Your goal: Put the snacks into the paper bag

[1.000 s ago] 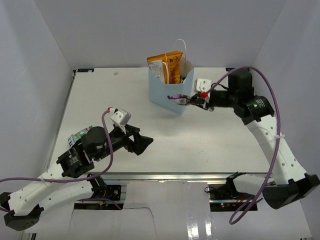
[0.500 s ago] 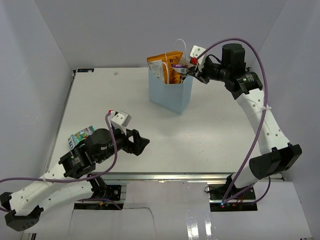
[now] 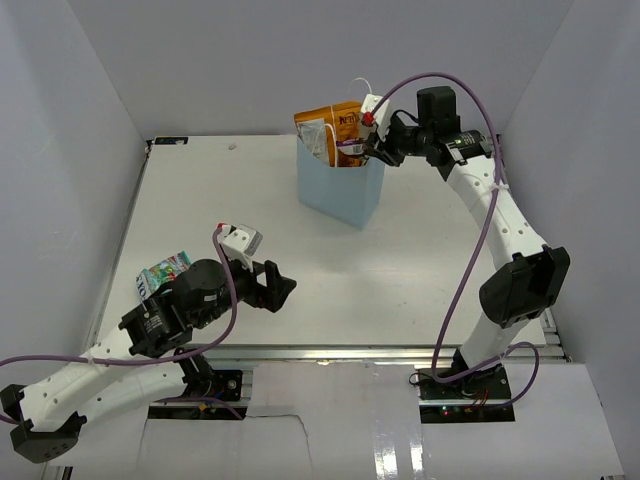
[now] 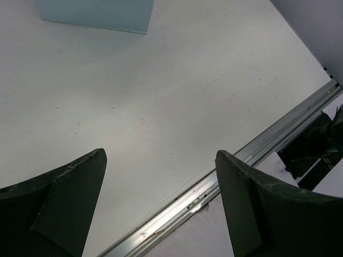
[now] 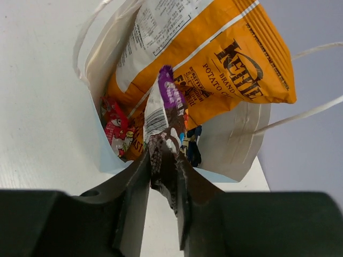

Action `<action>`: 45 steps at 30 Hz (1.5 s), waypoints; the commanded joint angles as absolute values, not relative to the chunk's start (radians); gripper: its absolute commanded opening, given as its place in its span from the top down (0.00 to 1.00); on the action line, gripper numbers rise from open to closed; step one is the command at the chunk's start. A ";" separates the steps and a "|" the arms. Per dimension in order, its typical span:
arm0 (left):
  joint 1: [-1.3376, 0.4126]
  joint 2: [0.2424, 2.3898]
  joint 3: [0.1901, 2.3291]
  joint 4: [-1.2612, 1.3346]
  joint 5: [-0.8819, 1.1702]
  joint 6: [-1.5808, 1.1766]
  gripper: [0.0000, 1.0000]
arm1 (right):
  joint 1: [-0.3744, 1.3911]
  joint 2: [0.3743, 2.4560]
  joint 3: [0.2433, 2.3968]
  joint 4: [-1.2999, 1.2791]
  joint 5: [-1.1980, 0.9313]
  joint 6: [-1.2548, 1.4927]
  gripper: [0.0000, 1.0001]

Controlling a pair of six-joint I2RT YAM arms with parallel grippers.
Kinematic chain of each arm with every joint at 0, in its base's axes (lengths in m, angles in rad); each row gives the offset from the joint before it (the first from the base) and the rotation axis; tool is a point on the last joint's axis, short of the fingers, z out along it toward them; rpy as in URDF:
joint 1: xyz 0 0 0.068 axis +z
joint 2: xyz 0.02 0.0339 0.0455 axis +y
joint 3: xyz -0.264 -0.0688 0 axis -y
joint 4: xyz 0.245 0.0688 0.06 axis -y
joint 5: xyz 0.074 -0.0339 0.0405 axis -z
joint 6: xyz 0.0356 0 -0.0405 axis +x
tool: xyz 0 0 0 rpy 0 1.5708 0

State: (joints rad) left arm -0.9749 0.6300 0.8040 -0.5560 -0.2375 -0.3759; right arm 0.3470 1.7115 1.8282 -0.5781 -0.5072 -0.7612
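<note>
White table (image 3: 400, 270): upright light blue paper bag (image 3: 338, 190) holding orange chip bag (image 5: 230, 59); right gripper (image 5: 163, 160) clamped on purple candy bar (image 5: 169, 101) at bag's mouth; left gripper (image 4: 159, 158) jaws wide apart.

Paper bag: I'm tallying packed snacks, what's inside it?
In the paper bag an orange chip bag sticks out, a red packet sits lower; the right gripper holds a purple candy bar at its opening. Its bottom is covered.

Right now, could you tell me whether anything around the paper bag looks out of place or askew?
The orange chip bag juts tilted above the rim of the paper bag instead of sitting inside. A green packet lies on the table, far from it.
</note>
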 commanded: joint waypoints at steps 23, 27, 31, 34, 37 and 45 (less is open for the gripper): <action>-0.918 0.797 0.817 -0.672 -0.488 -0.515 0.02 | 0.209 1.260 1.363 -0.476 -0.649 -0.474 0.24; -0.668 0.845 0.847 -0.638 -0.358 -0.459 0.02 | 0.201 1.068 1.097 -0.428 -0.736 -0.453 0.23; -0.401 0.969 0.893 -0.621 -0.181 -0.399 0.02 | 0.201 0.999 0.907 -0.423 -0.821 -0.472 0.22; -0.257 1.119 0.933 -0.666 -0.242 -0.436 0.04 | 0.201 0.982 0.801 -0.416 -0.864 -0.502 0.22; -0.187 1.250 0.983 -0.725 -0.396 -0.501 0.05 | 0.201 0.979 0.746 -0.394 -0.893 -0.509 0.21; -0.083 1.491 1.058 -0.791 -0.566 -0.604 0.06 | 0.199 0.927 0.716 -0.400 -0.888 -0.523 0.20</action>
State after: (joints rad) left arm -0.1085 1.4555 1.0061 -0.7380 -0.4507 -0.5339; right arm 0.2028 0.9474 0.7258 -0.4343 -0.8566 -0.5072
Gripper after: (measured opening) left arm 0.939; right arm 0.798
